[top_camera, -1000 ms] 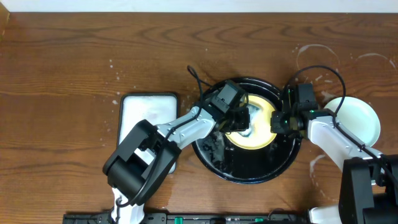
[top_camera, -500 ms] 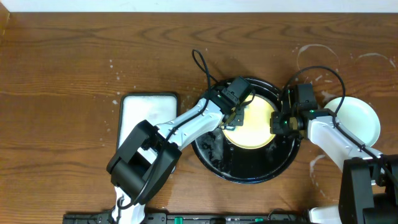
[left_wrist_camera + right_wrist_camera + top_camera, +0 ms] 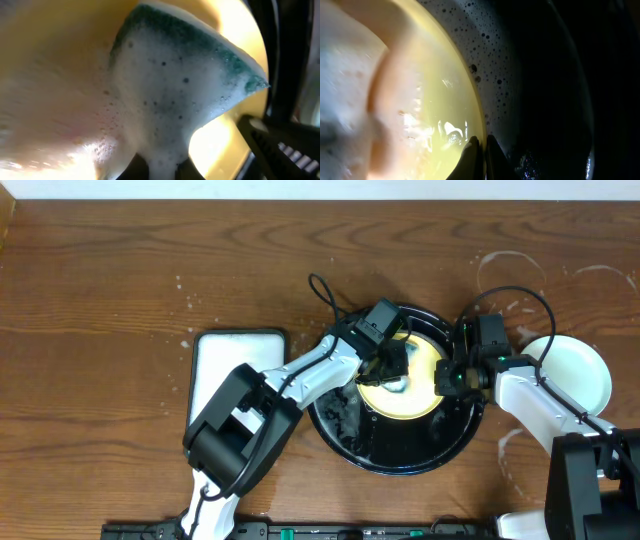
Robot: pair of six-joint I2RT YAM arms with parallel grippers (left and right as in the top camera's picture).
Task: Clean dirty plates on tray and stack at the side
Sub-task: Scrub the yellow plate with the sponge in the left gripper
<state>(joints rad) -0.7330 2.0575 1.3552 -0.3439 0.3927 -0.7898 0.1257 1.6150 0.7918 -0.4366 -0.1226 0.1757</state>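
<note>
The tabletop [image 3: 120,270] is brown wood grain with a dull sheen, marked with chalky white soap rings at the far right. The black tray [image 3: 540,75] shines wet, speckled with tiny bubbles. The yellow plate [image 3: 435,85] looks smooth and glossy. The sponge [image 3: 175,85] shows a rough green scouring face under thick white foam.

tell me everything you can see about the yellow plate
The yellow plate is small, round and shallow, pale and glossy; its material cannot be told for sure. It lies in the black tray, in the tray's upper half, wet, with white foam over its middle. The left tool presses a foamy green sponge onto its face, and the right tool pinches its right rim. Dark, bubbly water in the tray borders its edge.
</note>
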